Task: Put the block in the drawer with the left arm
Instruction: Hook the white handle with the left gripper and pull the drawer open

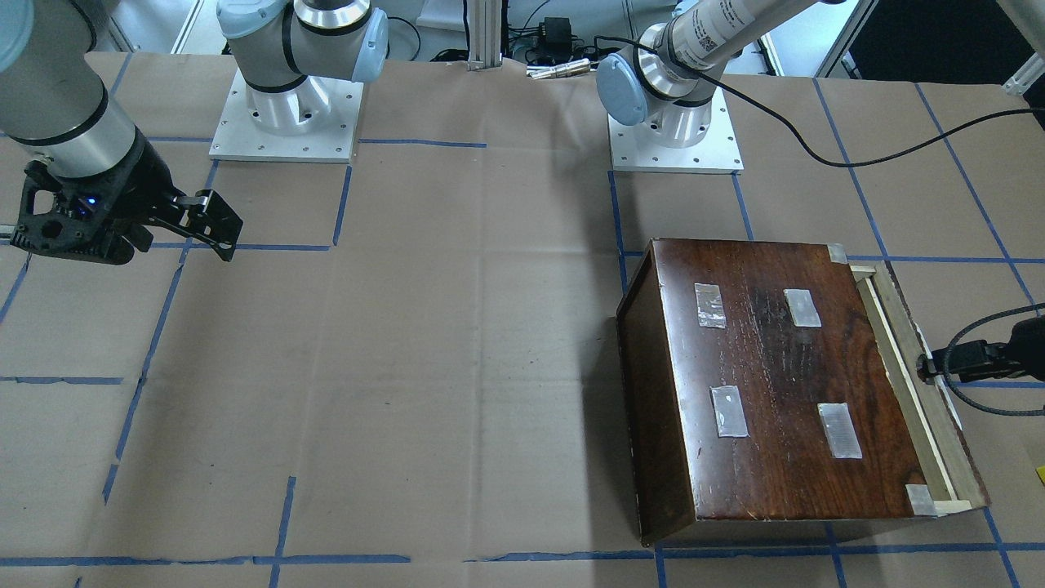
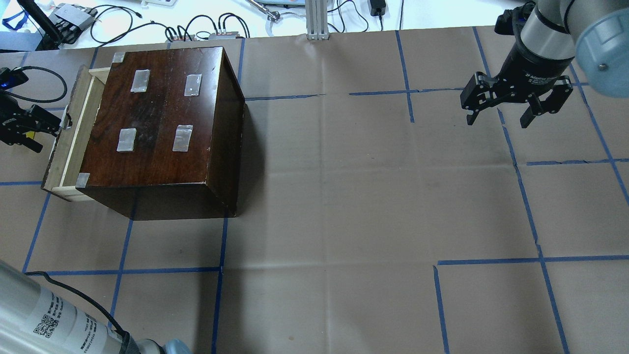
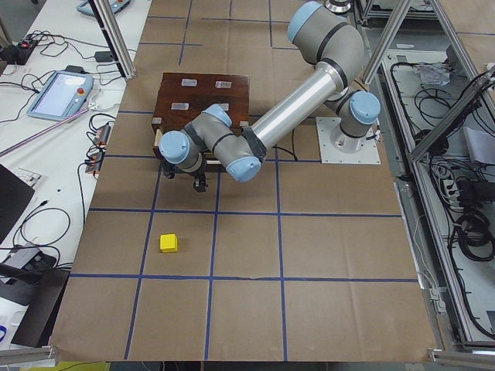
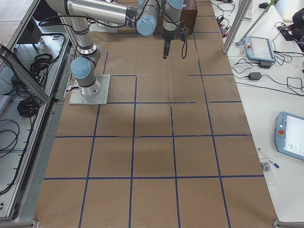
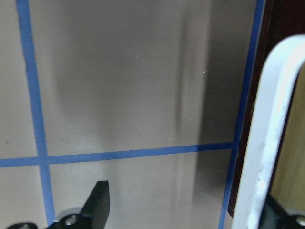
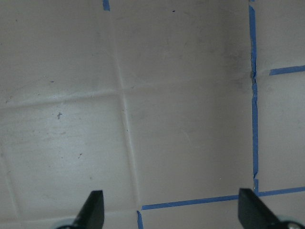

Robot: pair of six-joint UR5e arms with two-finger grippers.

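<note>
The yellow block (image 3: pixel 168 243) lies on the table paper in the exterior left view, about one grid square out from the drawer front. The dark-brown cabinet (image 2: pixel 157 113) stands with its pale wood drawer (image 2: pixel 66 147) pulled out a little. My left gripper (image 2: pixel 39 133) is at the drawer front, level with its white handle (image 5: pixel 271 119). In the left wrist view the gripper (image 5: pixel 188 210) is open, with the handle just inside one finger. My right gripper (image 2: pixel 498 120) is open and empty above bare paper, far from the cabinet.
Blue tape lines grid the brown paper (image 2: pixel 344 196). The left arm's black cable (image 1: pixel 816 147) trails across the table behind the cabinet. Cables and boxes (image 2: pixel 147 24) lie past the table's far edge. Both arm bases (image 1: pixel 286 114) stand on white plates.
</note>
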